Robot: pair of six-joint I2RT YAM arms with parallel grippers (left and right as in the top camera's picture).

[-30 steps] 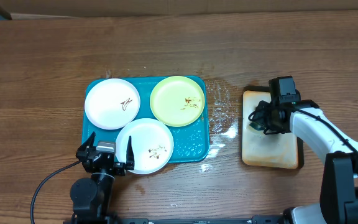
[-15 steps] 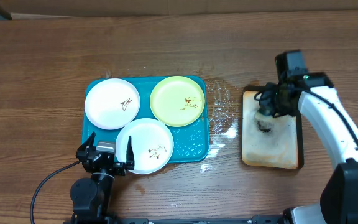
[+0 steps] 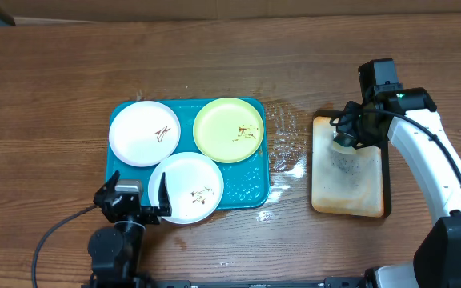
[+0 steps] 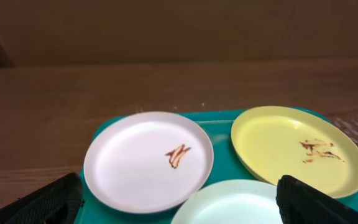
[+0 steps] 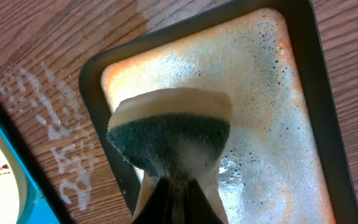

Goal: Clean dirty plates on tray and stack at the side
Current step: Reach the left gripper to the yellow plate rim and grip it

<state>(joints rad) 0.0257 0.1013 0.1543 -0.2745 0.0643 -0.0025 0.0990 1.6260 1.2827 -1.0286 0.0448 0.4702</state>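
left arm (image 3: 117, 250): black, low in the bottom left of the overhead view, wrist pointing up the frame, cable trailing off to the left.
left gripper (image 3: 134, 189): level, facing forward, jaws spread wide, nothing between them.
left fingers (image 4: 45, 202): dark, one in each bottom corner of the left wrist view, well apart.
right arm (image 3: 430, 164): white, rising from the lower right corner of the overhead view, bent near the upper right, black wrist turned back toward the left.
right gripper (image 3: 347, 138): pointing down, jaws pinched tight on a sponge (image 5: 169, 134), which is held clear of the surface below, fingertips meeting at the bottom centre of the right wrist view.
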